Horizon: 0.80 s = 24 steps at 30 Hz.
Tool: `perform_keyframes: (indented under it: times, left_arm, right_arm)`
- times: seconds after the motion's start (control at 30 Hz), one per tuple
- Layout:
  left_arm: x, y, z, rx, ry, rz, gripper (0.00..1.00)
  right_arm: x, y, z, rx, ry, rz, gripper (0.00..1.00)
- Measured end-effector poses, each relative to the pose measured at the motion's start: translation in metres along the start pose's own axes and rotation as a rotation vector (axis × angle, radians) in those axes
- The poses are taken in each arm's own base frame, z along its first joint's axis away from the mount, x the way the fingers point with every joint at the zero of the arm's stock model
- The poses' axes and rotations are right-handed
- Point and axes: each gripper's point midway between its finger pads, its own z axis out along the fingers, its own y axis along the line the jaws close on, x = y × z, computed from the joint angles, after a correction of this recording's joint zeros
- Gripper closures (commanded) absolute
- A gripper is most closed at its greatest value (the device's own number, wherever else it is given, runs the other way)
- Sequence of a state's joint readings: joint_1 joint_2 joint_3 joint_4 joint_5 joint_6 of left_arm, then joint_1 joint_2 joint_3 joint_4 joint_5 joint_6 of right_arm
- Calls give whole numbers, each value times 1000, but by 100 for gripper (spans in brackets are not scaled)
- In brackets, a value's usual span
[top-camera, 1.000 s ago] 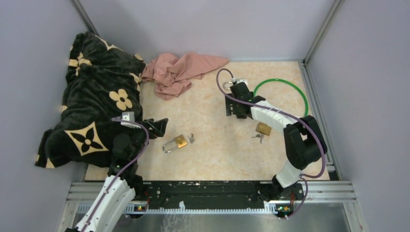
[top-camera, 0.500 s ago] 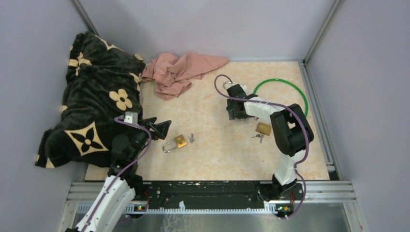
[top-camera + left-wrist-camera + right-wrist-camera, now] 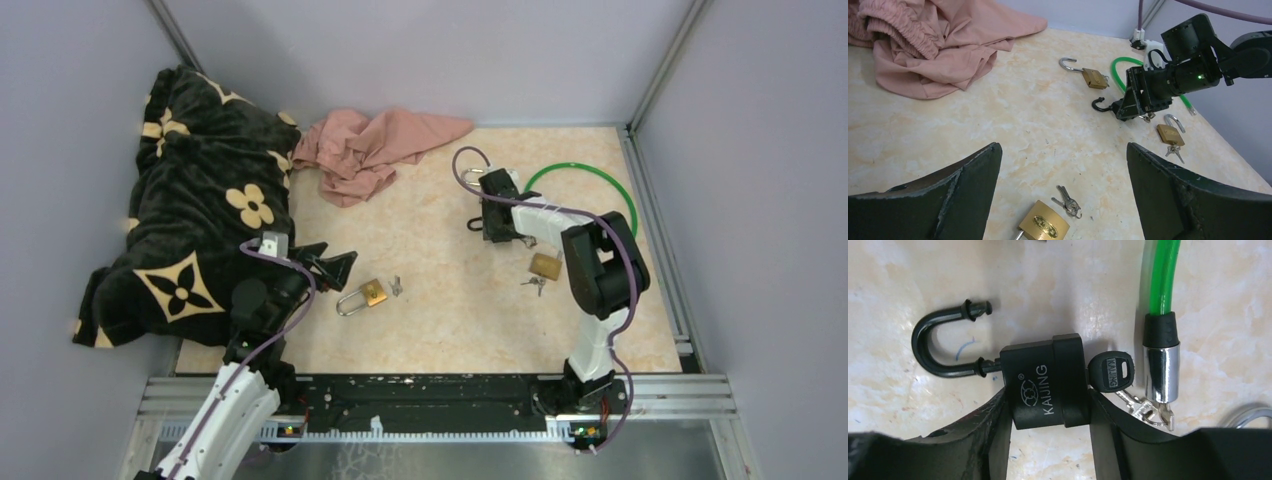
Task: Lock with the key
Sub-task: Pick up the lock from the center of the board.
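right end effector (image 3: 1049, 401) clamps black padlock (image 3: 1043, 381); shackle (image 3: 923, 342) open

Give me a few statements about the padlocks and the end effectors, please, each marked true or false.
1. The black padlock has its shackle open. True.
2. The left end effector is shut on a brass padlock. False: it is open and holds nothing; that padlock lies on the table between its fingers.
3. A key sits in the black padlock. True.
4. The green cable lies on the pink cloth. False: it lies on the table, apart from the cloth.
5. The right end effector has a finger on each side of the black padlock's body. True.
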State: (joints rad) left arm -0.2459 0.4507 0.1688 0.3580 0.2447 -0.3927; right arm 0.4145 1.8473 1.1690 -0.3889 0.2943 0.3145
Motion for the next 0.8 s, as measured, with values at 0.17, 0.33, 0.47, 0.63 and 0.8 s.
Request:
perform_keyframes:
  times: [0.17,0.33,0.47,0.63,0.8]
  left_arm:
    - [-2,-11,0,69,0,47,9]
    - [8,-33,-4,244,49,205,13]
    - [26,-59,-8,479,147,471,17]
    - [64,-84,-11,734,259,809,10]
    - [127,-82,-15,879,446,910,18]
  right_arm:
    - [-5,1,2,-12,-7,-10,100]
    - [-4,6,0,-72,-29,-41,100]
    - [22,17,-23,-218,-12,-70,100]
    - [48,58,-73,-456,-40,-132,100]
    - [83,127,-114,-715,-51,-213,100]
